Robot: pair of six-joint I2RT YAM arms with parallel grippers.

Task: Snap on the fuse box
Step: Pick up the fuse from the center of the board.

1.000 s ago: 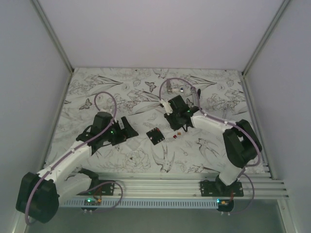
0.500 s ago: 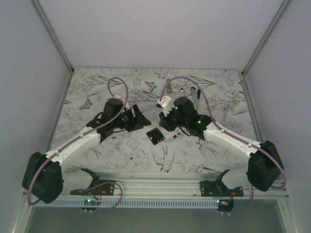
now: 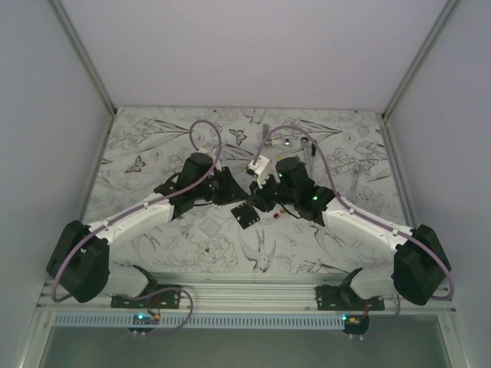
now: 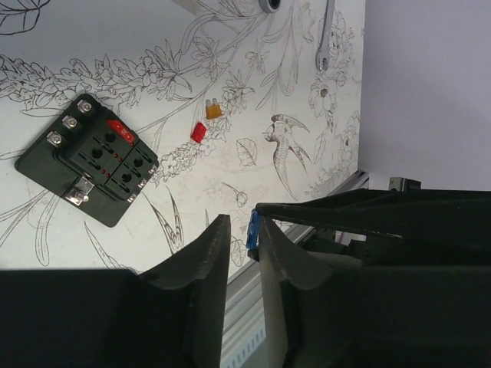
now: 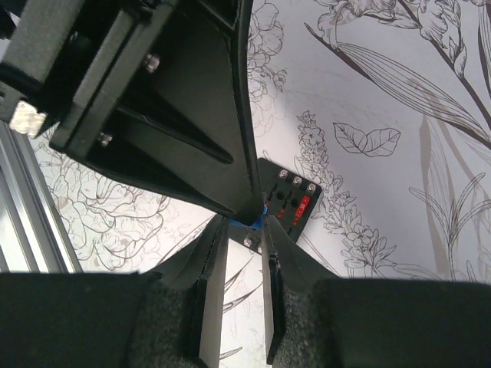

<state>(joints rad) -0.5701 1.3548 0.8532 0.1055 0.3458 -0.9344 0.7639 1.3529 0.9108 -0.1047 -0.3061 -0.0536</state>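
Right claw [image 5: 244, 230]: blue fuse [image 5: 248, 222] pinched; left claw [image 4: 244, 224]: grip cannot be told. Fuse box [image 4: 87, 159] just beside; fuse judged not yet seated.

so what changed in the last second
Both arms swung inward. The left claw moved right and a little farther from the bases, and the right claw edged left and nearer. Their tips now meet close by the fuse box, with a blue fuse between them. Which claw grips it is unclear. The fuse box and the loose fuses beside it stayed put.
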